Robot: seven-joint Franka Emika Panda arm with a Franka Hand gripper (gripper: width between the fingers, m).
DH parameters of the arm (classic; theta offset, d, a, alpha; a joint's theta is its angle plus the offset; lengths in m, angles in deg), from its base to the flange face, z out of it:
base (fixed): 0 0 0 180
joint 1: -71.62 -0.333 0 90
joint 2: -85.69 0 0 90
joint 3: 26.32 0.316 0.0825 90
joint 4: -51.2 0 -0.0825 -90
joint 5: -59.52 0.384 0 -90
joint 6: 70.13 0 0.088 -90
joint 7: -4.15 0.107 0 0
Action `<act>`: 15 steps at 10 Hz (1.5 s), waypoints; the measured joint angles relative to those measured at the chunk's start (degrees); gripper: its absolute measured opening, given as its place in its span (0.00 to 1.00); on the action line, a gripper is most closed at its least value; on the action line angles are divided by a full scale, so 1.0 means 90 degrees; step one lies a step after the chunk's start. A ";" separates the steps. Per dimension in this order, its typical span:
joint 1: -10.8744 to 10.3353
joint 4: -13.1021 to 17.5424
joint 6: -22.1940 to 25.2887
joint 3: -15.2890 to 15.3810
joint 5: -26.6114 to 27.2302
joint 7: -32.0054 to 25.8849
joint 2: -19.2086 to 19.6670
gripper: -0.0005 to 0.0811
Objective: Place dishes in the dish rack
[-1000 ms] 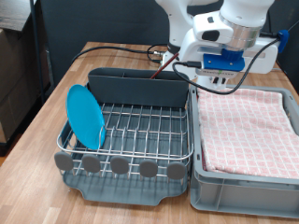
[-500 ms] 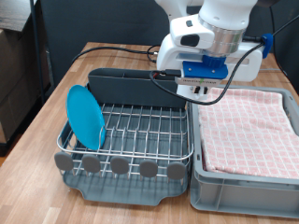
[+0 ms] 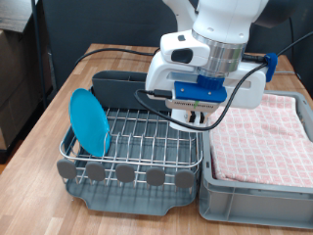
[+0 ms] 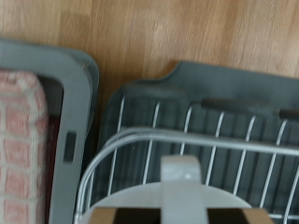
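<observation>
Gripper: the gripper (image 3: 199,118) hangs over the dish rack's wire grid, at the exterior view's right side of the rack, next to the grey crate.
Fingers: short dark tips show under the blue-fronted hand; whether they are spread, pressed together or pinching anything cannot be told from either view.
Light-blue plate: the light-blue plate (image 3: 90,122) stands on edge in the wire grid at the exterior view's left side of the rack, well apart from the gripper.
Dish rack: the dish rack (image 3: 137,147) (image 4: 196,140) sits on the wooden counter (image 3: 49,127), with round grey tabs along its near edge and the tall grey utensil trough (image 3: 122,91) at its far side.
Grey crate: the grey crate (image 3: 256,186) lined with pink checked cloth stands just beside the rack, on the exterior view's right.
Wrist view: blurred; it shows the wire grid, dark tray, crate edge and bare wood.
</observation>
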 joint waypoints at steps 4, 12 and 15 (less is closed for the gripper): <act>0.0131 0.0756 -0.0065 0.0081 0.0239 -0.0452 0.0613 0.09; 0.0219 0.0979 -0.0147 0.0090 0.0829 -0.0383 0.0654 0.09; 0.0292 0.0979 -0.0345 0.0127 0.1114 -0.0396 0.0841 0.09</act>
